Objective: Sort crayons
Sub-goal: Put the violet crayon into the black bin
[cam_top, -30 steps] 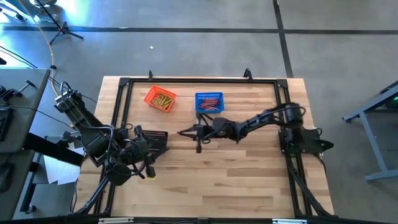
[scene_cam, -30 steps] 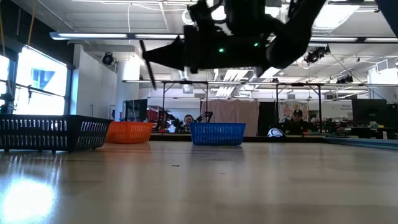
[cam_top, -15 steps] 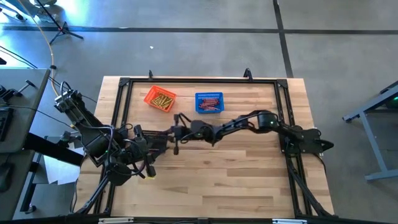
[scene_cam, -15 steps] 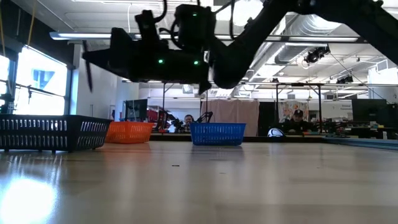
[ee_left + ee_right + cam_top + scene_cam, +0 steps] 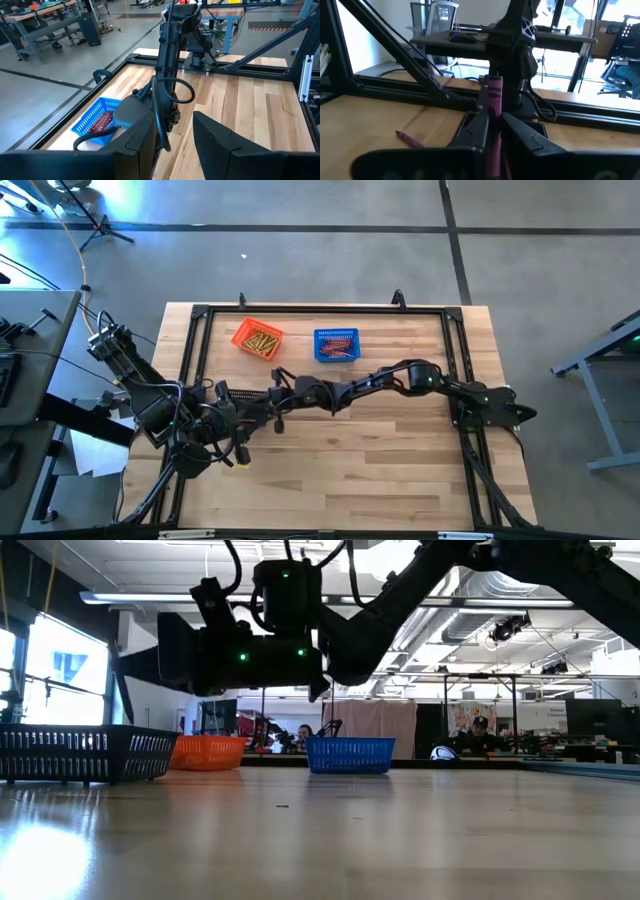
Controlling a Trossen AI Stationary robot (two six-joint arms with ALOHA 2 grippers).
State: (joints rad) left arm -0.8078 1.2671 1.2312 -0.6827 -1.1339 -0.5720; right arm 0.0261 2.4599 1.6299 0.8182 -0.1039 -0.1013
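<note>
**Right claw carries a purple crayon above the black basket**

The right arm stretches from its base at the desk's [image 5: 400,470] right side across to the left half, and its right claw [image 5: 275,395] hangs in the air beside the black mesh basket [image 5: 80,753] that sits near the left arm. In the right wrist view the two dark fingers [image 5: 475,127] are closed on a purple crayon [image 5: 494,107], which stands up between them, its paper-wrapped end rising above the fingertips. A second purple crayon [image 5: 410,139] lies flat on the wood beyond the fingers, apart from the claw.

In the low view the right claw [image 5: 135,665] is clear of the desk surface, up above the rim of the black basket, with a thin stick pointing down from its tip toward the basket's edge.

The left arm waits at the left side of the desk, folded close to its base. Its left claw [image 5: 172,132] has its fingers spread with a clear gap between them and nothing held; through that gap the right arm shows.

Two more baskets stand toward the far edge of the desk, side by side but not touching: an orange basket [image 5: 257,339] holding yellow crayons [image 5: 262,341], and a blue basket [image 5: 336,345] holding red crayons [image 5: 341,352]. From the left wrist, the red crayons lie heaped in the blue basket's bottom.

People sit in the room behind the desk [image 5: 480,735].
</note>
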